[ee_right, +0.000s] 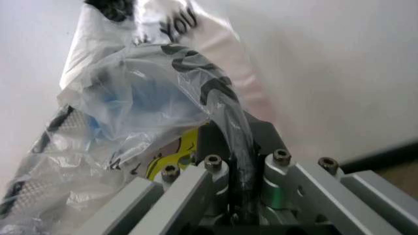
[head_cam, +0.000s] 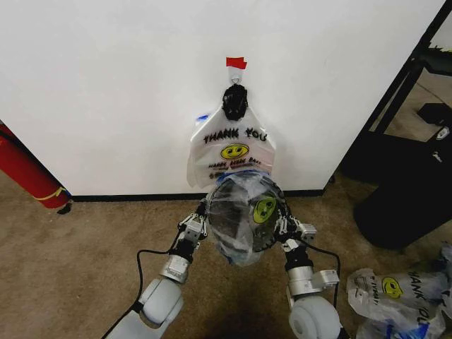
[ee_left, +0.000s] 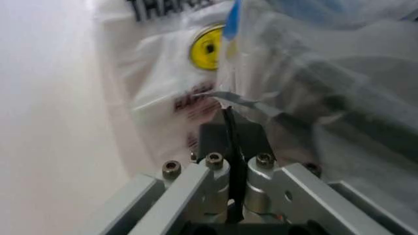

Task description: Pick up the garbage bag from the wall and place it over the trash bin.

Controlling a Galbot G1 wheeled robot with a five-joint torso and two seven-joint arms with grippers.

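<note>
A: Garbage bag [head_cam: 247, 212] was stretched over the trash bin [head_cam: 224, 227], approx. centre of the head view, just in front of the wall [head_cam: 106, 85]. Smiley print faced up and to the robot's right.

B: Grippers?

A: Left gripper [head_cam: 200, 223] was at the bin's left edge, right gripper [head_cam: 286, 224] at the right edge, bin btw. them. Left wrist view: fingers [ee_left: 243, 134] pressed together, a fold of the bag film [ee_left: 242, 101] lay right at their tips. Right wrist view: jaws clamped on a twisted strand of the same plastic [ee_right: 234, 125].

B: Anything else on the wall?

A: Yes, more identical bags [head_cam: 229, 152] hung flat from a black hook [head_cam: 234, 101] under a red tape strip [head_cam: 236, 63], "THANK YOU" print visible. Black baseboard [head_cam: 134, 197] ran along the bottom.

B: Other stuff?

A: Red cylinder [head_cam: 27, 171] leaned at far left, loose bags [head_cam: 395, 293] lay on the carpet [head_cam: 85, 268] at lower right, black rack [head_cam: 413, 106] at right.
</note>
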